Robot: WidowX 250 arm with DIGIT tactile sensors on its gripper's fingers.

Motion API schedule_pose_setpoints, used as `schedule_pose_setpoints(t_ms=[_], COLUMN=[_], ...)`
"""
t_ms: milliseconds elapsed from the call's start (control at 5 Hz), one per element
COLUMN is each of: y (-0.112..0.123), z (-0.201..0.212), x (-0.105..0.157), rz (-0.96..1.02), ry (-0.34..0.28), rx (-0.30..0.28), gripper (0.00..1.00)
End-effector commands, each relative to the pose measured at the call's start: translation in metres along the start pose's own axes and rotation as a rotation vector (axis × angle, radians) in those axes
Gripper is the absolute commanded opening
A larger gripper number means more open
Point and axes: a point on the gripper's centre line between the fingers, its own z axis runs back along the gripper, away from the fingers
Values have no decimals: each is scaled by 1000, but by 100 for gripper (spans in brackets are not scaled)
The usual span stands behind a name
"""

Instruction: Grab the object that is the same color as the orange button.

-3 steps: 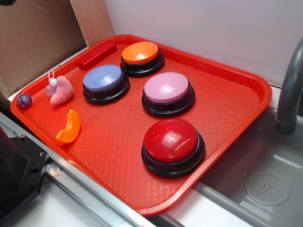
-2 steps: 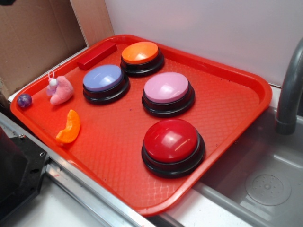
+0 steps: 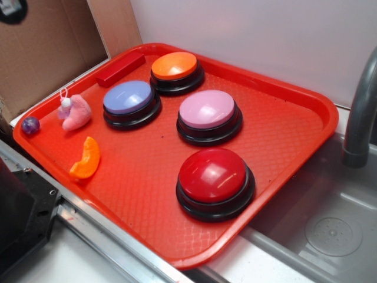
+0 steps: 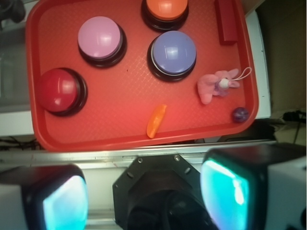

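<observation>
A small glossy orange crescent, the object (image 3: 86,158) (image 4: 156,120), lies near the front left edge of the red tray (image 3: 283,135) (image 4: 129,136). At the tray's far side stands the orange button (image 3: 174,66) (image 4: 166,8), with its orange dome on a black base. In the wrist view my gripper (image 4: 144,196) hangs high above, back from the tray's near edge. Its two cyan-padded fingers (image 4: 64,203) are wide apart and open, with nothing between them. In the exterior view only a dark part shows at the top left corner.
The tray also holds a red button (image 3: 213,175), a pink button (image 3: 207,109), a lavender button (image 3: 129,98), a pink plush toy (image 3: 75,113), a small purple ball (image 3: 30,124) and a red block (image 3: 121,68). A sink (image 3: 330,230) and grey faucet (image 3: 360,112) lie right; the black robot base (image 3: 23,218) sits front left.
A dark part at the top left corner of the exterior view has come a little further into the frame. Nothing on the tray has moved.
</observation>
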Motion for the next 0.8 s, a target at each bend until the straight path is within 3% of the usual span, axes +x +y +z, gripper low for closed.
schedule_pose_setpoints(t_ms=[0,400,600], y=[8,29,35], z=[-54,-117,-149], x=[4,-1,2], rz=[224,429,486], ry=[-81,-117,-105], rx=[-4,9,34], gripper=[100,100,100])
